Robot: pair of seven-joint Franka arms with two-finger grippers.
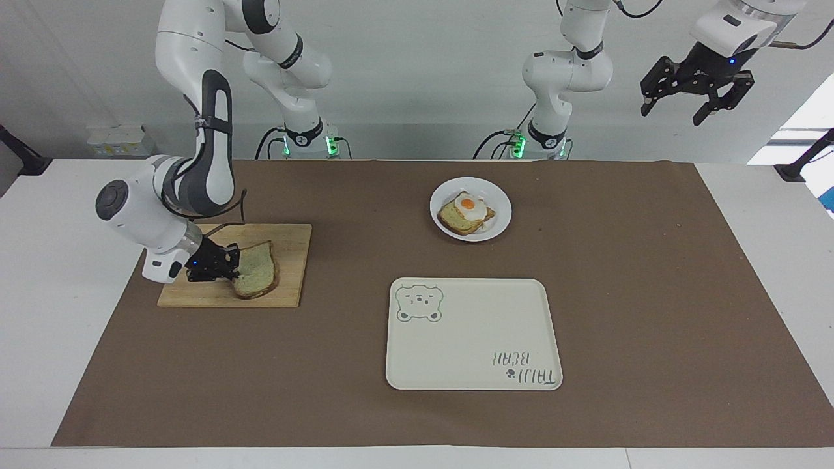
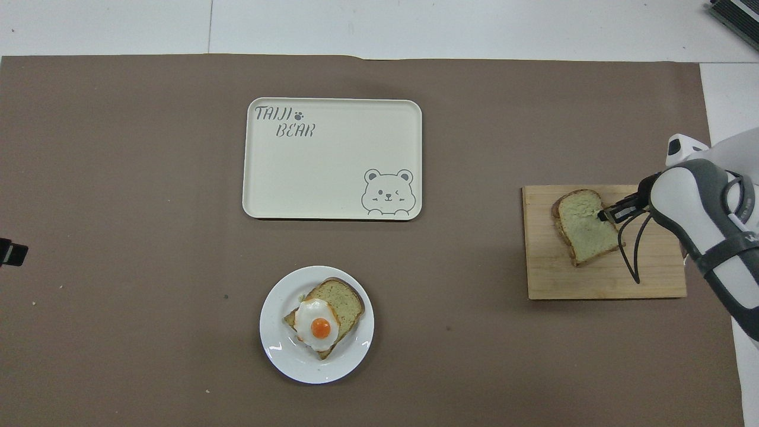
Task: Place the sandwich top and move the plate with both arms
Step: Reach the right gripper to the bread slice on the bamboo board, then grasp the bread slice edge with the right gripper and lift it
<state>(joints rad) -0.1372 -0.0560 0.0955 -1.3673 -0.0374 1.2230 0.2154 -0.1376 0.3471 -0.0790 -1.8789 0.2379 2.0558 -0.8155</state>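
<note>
The sandwich top [image 1: 255,276] is seen in the facing view on a wooden board [image 1: 287,260], pinched at one edge by the closed right gripper [image 1: 228,264]. The left gripper [image 1: 696,88] is held high with fingers spread, waiting, well apart from the plate [image 1: 498,221]. In the overhead view, the slice is gripped at its edge; the plate and a bear tray [image 2: 332,178] lie well away.

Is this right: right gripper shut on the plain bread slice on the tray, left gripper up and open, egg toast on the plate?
One slip: the plain bread slice is on the wooden cutting board, not the tray, which holds nothing. The facing view shows it. The rest holds: right gripper shut on the slice's edge, left gripper raised and open, egg toast on the plate.
</note>
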